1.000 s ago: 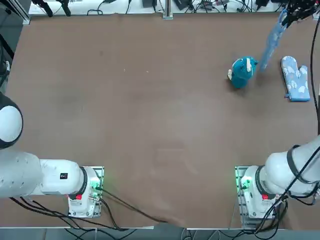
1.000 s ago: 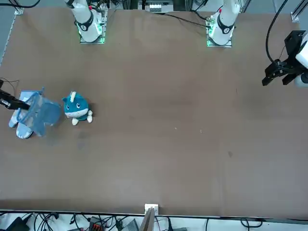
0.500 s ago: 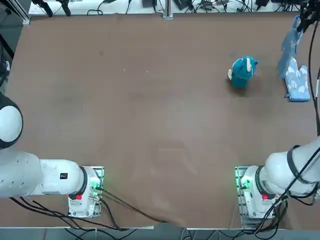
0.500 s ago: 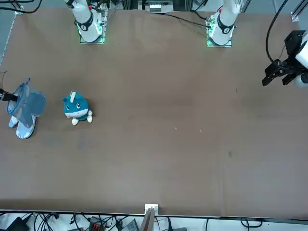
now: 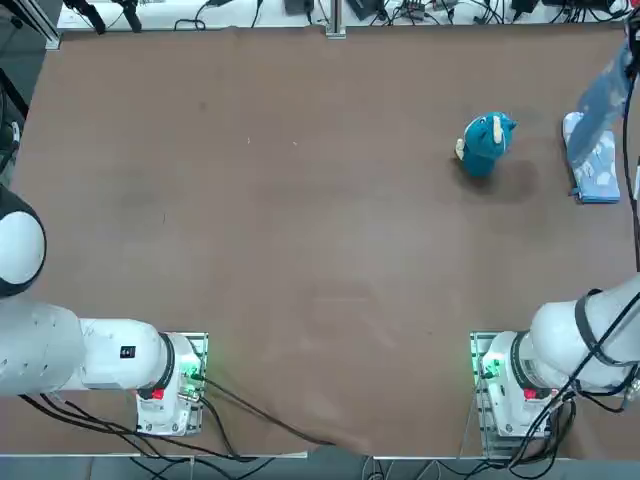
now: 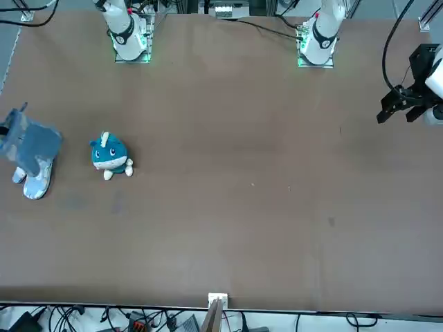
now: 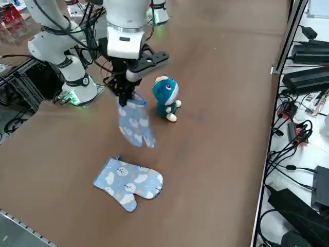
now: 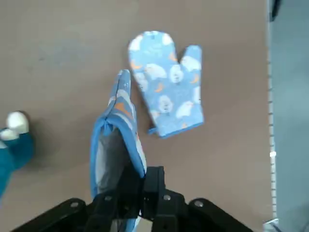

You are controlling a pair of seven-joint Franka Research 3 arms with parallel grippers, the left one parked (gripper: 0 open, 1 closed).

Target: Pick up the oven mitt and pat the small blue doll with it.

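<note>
Two mitts are in play, and the doll serves as the landmark for all of it; the small blue doll (image 5: 485, 143) sits upright on the table (image 5: 300, 220), and the right gripper (image 7: 126, 92) hangs in the air to its side, toward the table's right edge as the robot reckons it; the jaws are clenched on the cuff of the oven mitt (image 7: 134, 125), which dangles freely below them with its long axis close to vertical, the rounded end lowest and clear of the table; the second mitt (image 7: 128, 181) lies flat on the table, farther from the doll than the held one, thumb lobe outward, and nothing touches it. From the wrist camera the held mitt (image 8: 116, 145) appears edge-on with the pinch at its cuff, the flat mitt (image 8: 166, 82) just past its tip and a sliver of the doll (image 8: 12, 145) off to one side. What the coming move turns on, as I judge it, is that the doll lies sideways from the jaws, not beneath them; the hanging mitt is near the doll but apart from it, so a pat calls for a swing or carry across toward the doll and then a drop until the loose end meets its head; the limp fabric may fold or nudge the light plush over.
</note>
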